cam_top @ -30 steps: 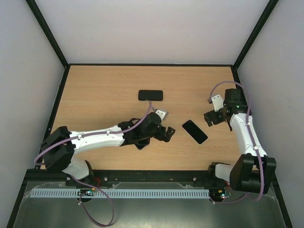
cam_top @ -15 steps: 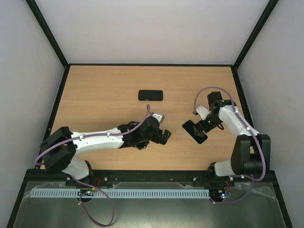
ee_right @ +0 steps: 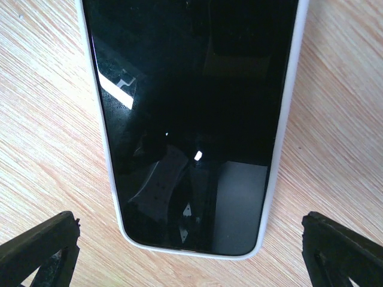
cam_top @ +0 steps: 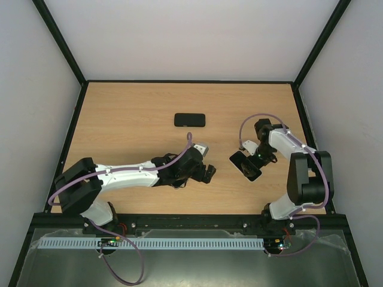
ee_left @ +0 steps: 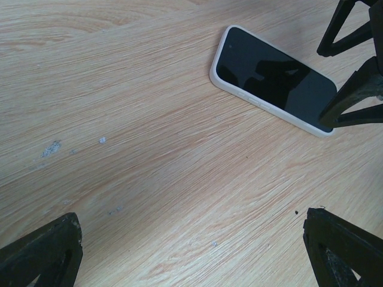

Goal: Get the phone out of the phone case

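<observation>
My right end effector (ee_right: 191, 245) sits wide open, straddling one end of the white-edged phone (ee_right: 191, 119), gripping nothing. My left end effector (ee_left: 191, 254) is wide open too, empty above the desk (ee_left: 149, 155).

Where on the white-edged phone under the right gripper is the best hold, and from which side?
Probably take the white-edged phone across its two long edges near the rounded short end, coming straight down from above. It lies flat, screen up, on the table, so only the thin sides are exposed. The right gripper has its open fingers on either side of that end.
</observation>
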Tool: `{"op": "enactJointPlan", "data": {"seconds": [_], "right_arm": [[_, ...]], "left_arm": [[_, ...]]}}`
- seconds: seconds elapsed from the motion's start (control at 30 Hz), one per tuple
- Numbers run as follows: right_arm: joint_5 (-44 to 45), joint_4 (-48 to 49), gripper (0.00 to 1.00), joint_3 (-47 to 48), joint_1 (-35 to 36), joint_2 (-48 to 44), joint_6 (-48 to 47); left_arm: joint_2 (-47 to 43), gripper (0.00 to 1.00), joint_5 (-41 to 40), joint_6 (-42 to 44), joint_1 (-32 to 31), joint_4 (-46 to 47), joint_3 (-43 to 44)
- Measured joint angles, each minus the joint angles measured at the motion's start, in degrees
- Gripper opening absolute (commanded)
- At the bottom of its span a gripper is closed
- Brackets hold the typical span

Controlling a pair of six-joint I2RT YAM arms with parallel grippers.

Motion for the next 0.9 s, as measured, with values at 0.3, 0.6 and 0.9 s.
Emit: {"op": "enactJointPlan", "data": {"seconds": [0.3, 0.6, 0.9], "right_arm": [[0.44, 0.28, 0.97, 0.00, 0.39, 1.07, 0.22], [0.70, 1.92, 0.98, -0.28, 1.84, 2.56, 1.51], [1.38, 4.57, 0.97, -0.68, 3.26, 3.89, 4.22]], "left_arm": [[0.52, 1.00, 0.24, 0.00, 0.00, 0.11, 0.00], [0.66, 1.00, 0.46, 0.00, 0.00, 0.42, 0.00], [1.03, 1.00, 0.81, -0.04, 0.00, 0.50, 0.00]]}}
